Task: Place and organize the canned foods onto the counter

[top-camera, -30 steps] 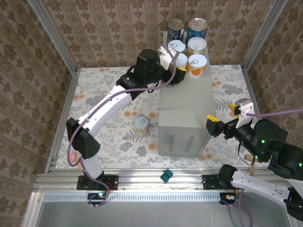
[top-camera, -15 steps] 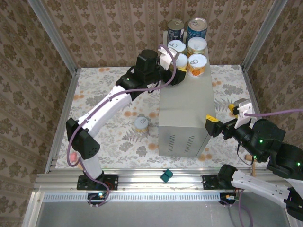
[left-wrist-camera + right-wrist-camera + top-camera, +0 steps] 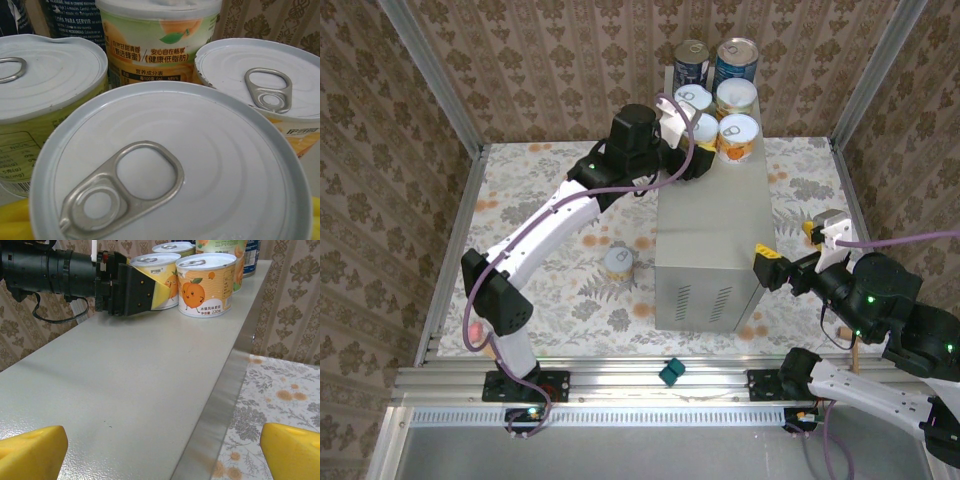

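Wallpaper (image 3: 570, 60) ringed the counter (image 3: 715, 230); at its far end left gripper (image 3: 690, 138) clasped a can (image 3: 170, 170), release seemingly next; right gripper (image 3: 790, 247) gaped

We see brown damask wallpaper (image 3: 550, 60) on the three walls around us, aluminium corner posts (image 3: 432, 80), a pale floral-patterned floor sheet (image 3: 520, 170), a grooved aluminium rail (image 3: 650, 388) along our near edge, soft even light.
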`<state>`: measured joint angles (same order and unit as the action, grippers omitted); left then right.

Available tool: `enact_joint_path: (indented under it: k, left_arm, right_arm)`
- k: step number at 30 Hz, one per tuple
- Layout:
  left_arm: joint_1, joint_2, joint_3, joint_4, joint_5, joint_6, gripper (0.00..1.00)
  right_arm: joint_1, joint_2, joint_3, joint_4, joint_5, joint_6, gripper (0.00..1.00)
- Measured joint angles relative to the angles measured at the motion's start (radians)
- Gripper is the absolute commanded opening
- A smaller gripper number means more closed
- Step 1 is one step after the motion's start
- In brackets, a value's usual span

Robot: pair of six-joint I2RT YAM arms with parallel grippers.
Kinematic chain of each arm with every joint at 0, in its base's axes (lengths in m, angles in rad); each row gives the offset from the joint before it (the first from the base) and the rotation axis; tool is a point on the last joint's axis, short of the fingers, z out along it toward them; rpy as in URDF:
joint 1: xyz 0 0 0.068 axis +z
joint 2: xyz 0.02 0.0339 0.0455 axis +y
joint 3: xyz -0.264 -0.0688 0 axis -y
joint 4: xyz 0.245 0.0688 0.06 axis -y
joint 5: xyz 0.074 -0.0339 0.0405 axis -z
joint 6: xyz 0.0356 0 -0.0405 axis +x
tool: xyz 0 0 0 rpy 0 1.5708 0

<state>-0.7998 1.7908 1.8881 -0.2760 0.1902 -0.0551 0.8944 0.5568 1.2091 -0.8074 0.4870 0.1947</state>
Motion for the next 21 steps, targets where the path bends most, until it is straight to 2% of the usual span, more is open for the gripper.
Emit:
enact_joint_path:
  k: [21]
  left_arm:
    - [0.004, 0.000, -0.001, -0.002, -0.051, 0.007, 0.78]
  right_arm:
    - [0.000, 0.000, -0.008, 0.020, 0.000, 0.015, 1.00]
